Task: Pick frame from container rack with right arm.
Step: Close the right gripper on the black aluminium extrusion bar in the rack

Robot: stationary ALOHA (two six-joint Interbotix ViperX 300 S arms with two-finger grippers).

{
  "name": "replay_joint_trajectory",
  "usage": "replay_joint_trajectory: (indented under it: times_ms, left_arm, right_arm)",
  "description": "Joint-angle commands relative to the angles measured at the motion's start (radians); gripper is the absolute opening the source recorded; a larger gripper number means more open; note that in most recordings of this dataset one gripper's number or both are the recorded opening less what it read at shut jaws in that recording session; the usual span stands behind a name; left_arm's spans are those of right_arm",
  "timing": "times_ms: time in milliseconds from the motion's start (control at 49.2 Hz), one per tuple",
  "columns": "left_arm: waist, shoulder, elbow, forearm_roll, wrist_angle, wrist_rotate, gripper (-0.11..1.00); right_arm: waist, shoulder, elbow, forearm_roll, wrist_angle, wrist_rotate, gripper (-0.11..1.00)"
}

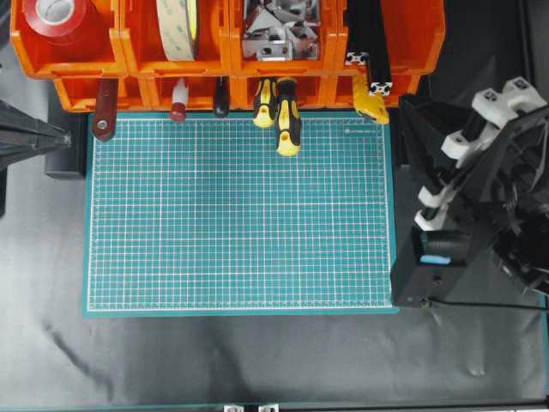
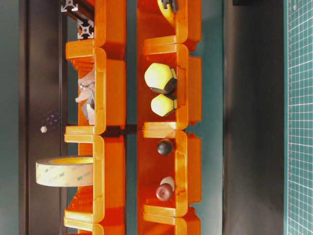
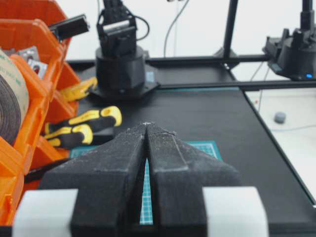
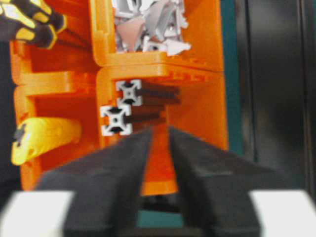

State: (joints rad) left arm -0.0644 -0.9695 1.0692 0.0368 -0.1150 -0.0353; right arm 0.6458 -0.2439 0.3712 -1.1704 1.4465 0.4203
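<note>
Frame (image 1: 369,51) stock, two slim black slotted aluminium bars with silvery cross-shaped cut ends, lies in the upper bin at the right end of the container rack (image 1: 412,39), the ends jutting over the bin's front lip. Largest on the table (image 1: 257,360), a matte black sheet with slight wrinkles, is the green cutting mat (image 1: 240,215), gridded in fine white lines and reaching from the rack toward the near edge. Glossy orange plastic bins with open fronts form the rack's two stacked rows along the far edge. Its upper row holds a red tape roll (image 1: 56,17) at the left end, then a wide tan tape roll (image 1: 178,30), then a heap of shiny metal brackets (image 1: 274,34). Below, round-ended handles poke out: a brown one, a red-and-white one, a dark one, two yellow-and-black screwdrivers (image 1: 281,112) overhanging the mat's far edge, and a yellow tool (image 1: 371,103) under the bars. By the mat's right edge, the right tool (image 4: 159,143) has its black wedge jaws parted, facing the bar ends and gripping nothing. The left tool (image 3: 146,133) has its jaws pressed together, empty.
</note>
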Motion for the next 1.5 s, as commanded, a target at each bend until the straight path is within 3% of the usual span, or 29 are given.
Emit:
replay_joint_trajectory:
  times_ms: [0, 183, 264, 772, 1036, 1179, 1341, 1483]
  left_arm:
    - [0.003, 0.008, -0.026, 0.003, -0.005, -0.003, 0.0]
    - [0.005, 0.008, -0.025, 0.003, -0.005, -0.003, 0.0]
    - [0.005, 0.008, -0.025, 0.003, -0.005, -0.003, 0.0]
    - [0.009, 0.014, -0.023, 0.003, -0.005, -0.003, 0.0]
    - [0.012, 0.014, -0.023, 0.003, -0.005, -0.003, 0.0]
    - [0.012, 0.014, -0.023, 0.003, -0.005, -0.003, 0.0]
    - [0.012, 0.014, -0.025, 0.003, -0.006, -0.003, 0.0]
    - [0.012, 0.014, -0.025, 0.003, -0.006, -0.003, 0.0]
  right_arm:
    - [0.003, -0.005, 0.0, -0.008, 0.006, 0.011, 0.28]
    - [-0.006, -0.003, 0.052, -0.006, -0.029, 0.077, 0.76]
    - [-0.014, -0.002, 0.081, -0.006, -0.037, 0.106, 0.83]
    - [-0.15, 0.017, 0.146, -0.038, -0.153, 0.123, 0.78]
    - [-0.183, 0.017, 0.166, -0.038, -0.17, 0.123, 0.74]
    - [-0.184, 0.02, 0.169, -0.038, -0.17, 0.124, 0.59]
    - [-0.183, 0.023, 0.166, -0.035, -0.17, 0.126, 0.27]
    - [-0.173, 0.029, 0.158, -0.037, -0.16, 0.126, 0.26]
